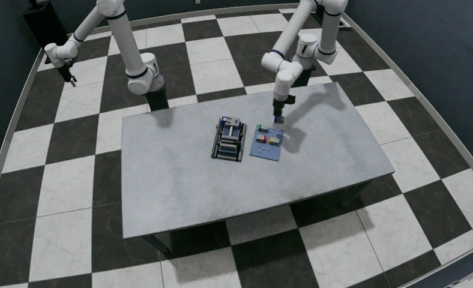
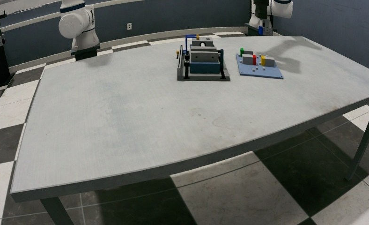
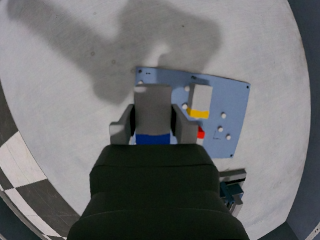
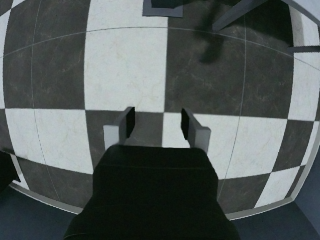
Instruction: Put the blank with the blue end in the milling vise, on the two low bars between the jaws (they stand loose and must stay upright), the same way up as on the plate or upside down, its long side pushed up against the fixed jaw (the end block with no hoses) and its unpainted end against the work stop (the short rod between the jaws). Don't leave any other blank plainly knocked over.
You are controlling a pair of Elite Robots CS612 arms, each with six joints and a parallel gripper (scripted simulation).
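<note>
My left gripper is shut on the grey blank with the blue end and holds it in the air above the back edge of the plate. In the left wrist view the blue end points toward the gripper body. The milling vise stands on the table beside the plate; its work stop shows between the jaws. The low bars cannot be made out. My right gripper is open and empty, out over the floor beyond the table.
The blue plate carries blanks with green, red and yellow ends, all standing, and several small pegs. Blue hoses rise at the back left of the vise.
</note>
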